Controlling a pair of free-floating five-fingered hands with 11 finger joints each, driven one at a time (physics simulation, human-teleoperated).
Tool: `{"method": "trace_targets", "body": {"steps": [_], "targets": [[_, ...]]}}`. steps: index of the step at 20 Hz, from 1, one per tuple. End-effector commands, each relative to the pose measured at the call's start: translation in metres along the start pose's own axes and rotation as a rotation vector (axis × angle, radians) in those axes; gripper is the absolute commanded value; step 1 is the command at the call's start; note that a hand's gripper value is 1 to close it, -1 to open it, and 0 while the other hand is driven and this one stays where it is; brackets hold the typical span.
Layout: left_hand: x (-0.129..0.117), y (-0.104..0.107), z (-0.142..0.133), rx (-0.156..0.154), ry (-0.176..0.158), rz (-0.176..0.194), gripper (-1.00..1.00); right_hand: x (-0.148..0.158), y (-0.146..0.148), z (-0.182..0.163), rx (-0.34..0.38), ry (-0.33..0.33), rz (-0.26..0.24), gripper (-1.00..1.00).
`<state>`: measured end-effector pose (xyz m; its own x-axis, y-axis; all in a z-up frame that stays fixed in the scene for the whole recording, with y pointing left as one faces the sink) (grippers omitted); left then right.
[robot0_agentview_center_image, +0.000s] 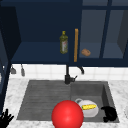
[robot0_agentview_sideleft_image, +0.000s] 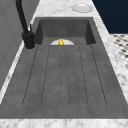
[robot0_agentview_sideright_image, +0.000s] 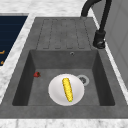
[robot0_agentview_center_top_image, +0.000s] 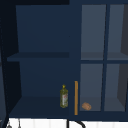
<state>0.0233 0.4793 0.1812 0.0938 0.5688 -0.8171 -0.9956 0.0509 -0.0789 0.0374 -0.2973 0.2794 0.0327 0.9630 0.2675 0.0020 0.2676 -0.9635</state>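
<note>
Two hands: left hand (robot0_agentview_center_image: 5, 119) splayed, right hand (robot0_agentview_center_image: 110, 113) curled empty outside basin (robot0_agentview_center_image: 93, 112)

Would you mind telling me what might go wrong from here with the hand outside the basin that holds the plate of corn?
1. The right hand sits curled outside the basin; a careless reach in might knock the plate.
2. The corn lies loose on the plate, so a bump could roll it off toward the drain.
3. A red ball hides part of the basin in the front view, which may make judging clearance harder.
</note>
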Motion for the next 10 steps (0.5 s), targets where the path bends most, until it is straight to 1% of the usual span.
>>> {"method": "trace_targets", "body": {"steps": [1,10], "targets": [[0.0001,-0.0036,-0.0011,0.092,0.060,0.085,-1.00,0.0000,0.0000,0.0000,0.000,0.000,0.000,0.00],[0.0009,-0.0116,-0.0032,0.097,0.064,0.176,-1.00,0.0000,0.0000,0.0000,0.000,0.000,0.000,0.00]]}}
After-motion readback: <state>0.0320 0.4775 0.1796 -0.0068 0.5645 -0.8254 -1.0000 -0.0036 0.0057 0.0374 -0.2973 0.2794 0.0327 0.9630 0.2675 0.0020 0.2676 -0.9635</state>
